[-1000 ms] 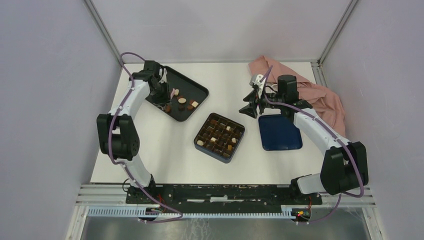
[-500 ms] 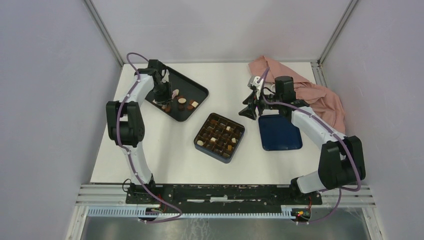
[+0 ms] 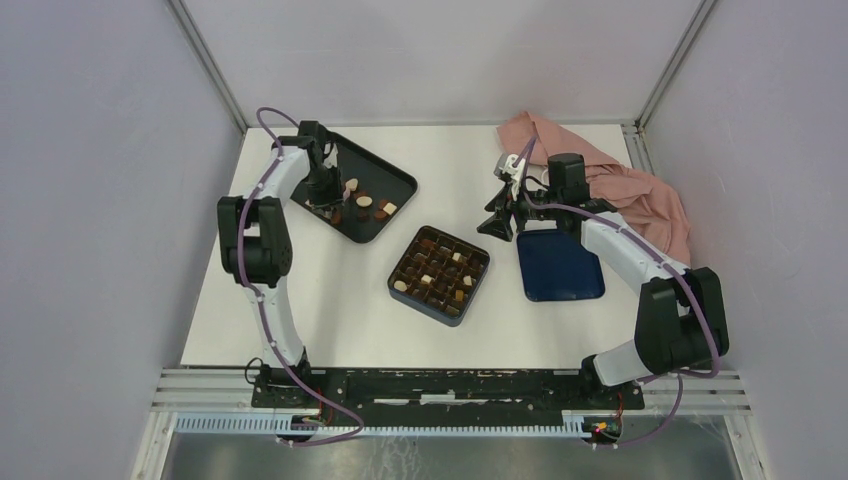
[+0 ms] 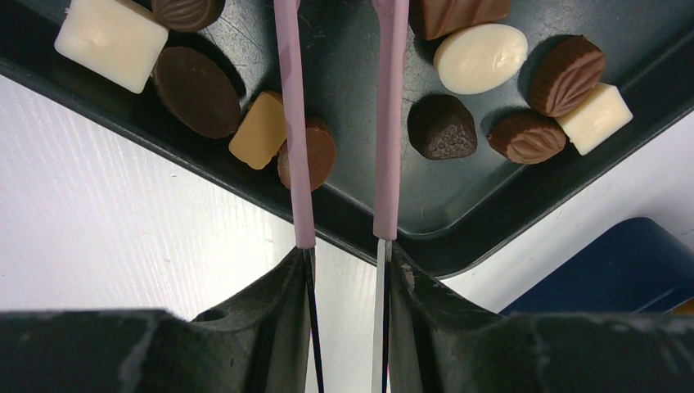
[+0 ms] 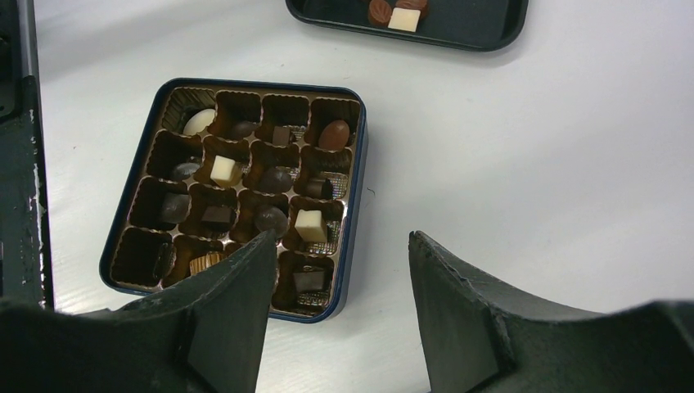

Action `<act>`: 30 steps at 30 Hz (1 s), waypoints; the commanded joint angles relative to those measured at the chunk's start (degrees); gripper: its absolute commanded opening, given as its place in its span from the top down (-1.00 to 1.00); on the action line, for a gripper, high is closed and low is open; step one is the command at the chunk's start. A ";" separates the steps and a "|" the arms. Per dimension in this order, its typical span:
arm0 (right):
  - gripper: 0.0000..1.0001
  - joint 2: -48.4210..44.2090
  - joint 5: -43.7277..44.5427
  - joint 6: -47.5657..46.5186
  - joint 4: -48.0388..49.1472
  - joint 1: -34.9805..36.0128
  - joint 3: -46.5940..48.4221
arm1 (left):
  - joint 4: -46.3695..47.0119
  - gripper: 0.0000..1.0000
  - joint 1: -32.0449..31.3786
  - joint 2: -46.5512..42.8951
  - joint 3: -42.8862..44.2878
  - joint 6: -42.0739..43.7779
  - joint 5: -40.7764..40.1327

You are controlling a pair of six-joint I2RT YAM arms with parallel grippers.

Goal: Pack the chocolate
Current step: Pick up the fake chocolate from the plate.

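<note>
Pale lilac walls (image 3: 90,200) enclose a white table (image 3: 330,310) — even light.

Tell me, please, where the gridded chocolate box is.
Top view: the box sits mid-table, between the black tray at left and the blue lid at right.

- Left pincer (image 3: 325,192): pink fingers (image 4: 288,115) run past the top edge of the left wrist view. Tips unseen, so a grip cannot be told. Too small to judge from overhead.
- Chocolate (image 4: 317,157): one round brown piece sits half behind a finger. Two pieces are clipped by the top edge.
- Black tray (image 5: 479,20): far part cut off in the right wrist view.
- Blue box (image 5: 358,188): near compartments hidden behind the right pincer (image 5: 342,239).
- Pink cloth (image 3: 650,195): partly behind the right arm (image 3: 620,245).
</note>
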 commanded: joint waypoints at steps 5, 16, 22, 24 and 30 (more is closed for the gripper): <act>-0.31 0.49 -1.49 -0.71 0.39 -0.18 1.89 | -1.29 0.17 1.06 2.46 4.53 4.05 0.75; -0.31 0.41 -1.32 -0.94 0.16 -0.18 2.07 | -3.92 0.19 1.38 7.52 11.87 4.11 2.82; -0.31 0.49 -1.32 -0.98 0.05 -0.21 2.02 | -4.80 0.37 1.44 7.69 12.20 4.07 3.24; -0.31 0.50 -1.41 -0.98 -0.06 -0.20 2.14 | -4.94 0.49 1.54 7.49 12.08 4.00 3.16; -0.31 0.30 -1.41 -0.98 -0.06 -0.26 2.09 | -4.55 0.96 1.59 5.48 11.74 3.42 2.98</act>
